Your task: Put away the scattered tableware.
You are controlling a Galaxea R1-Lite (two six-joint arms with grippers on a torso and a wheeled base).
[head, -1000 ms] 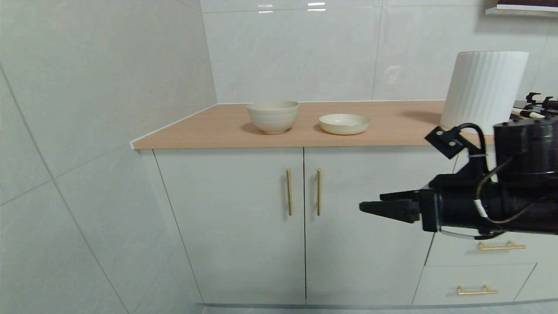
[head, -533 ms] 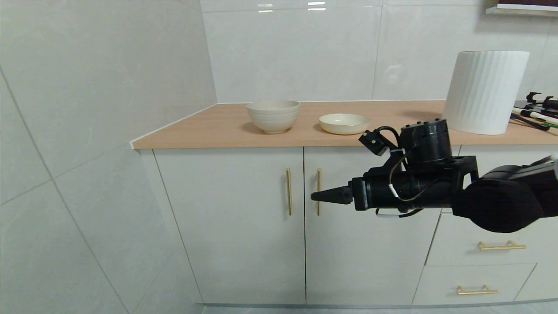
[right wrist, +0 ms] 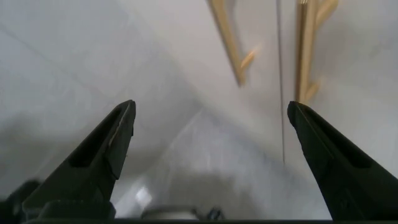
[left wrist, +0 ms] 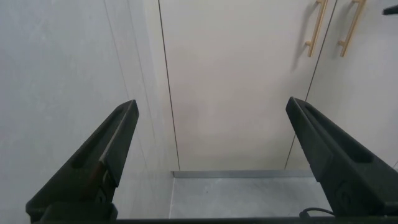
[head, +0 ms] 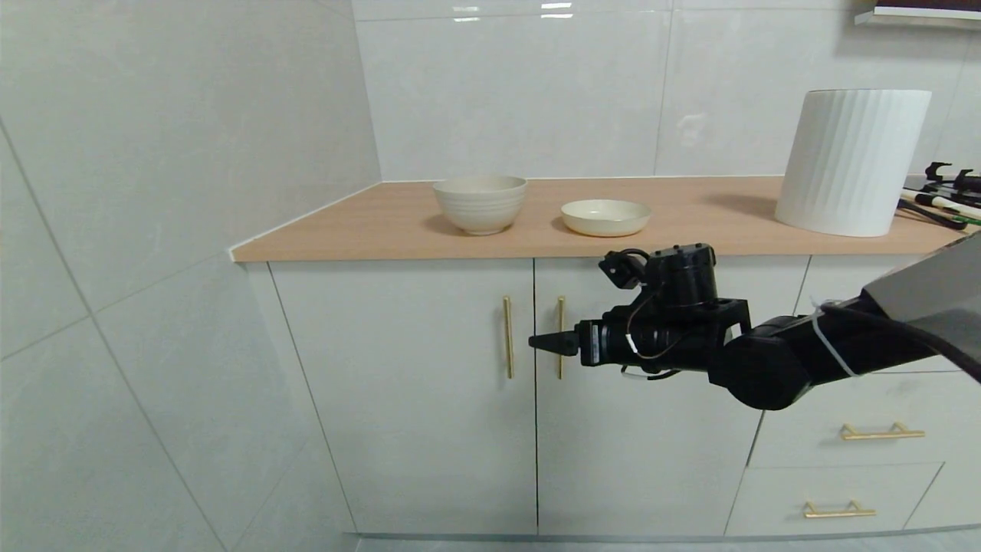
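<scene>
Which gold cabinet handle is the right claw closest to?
The right door's vertical handle: the right claw overlaps it. The left door's handle lies just beyond; the drawer pulls are far off.

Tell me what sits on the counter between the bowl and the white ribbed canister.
In the head view, a shallow cream dish sits between bowl and canister; otherwise bare countertop.
</scene>
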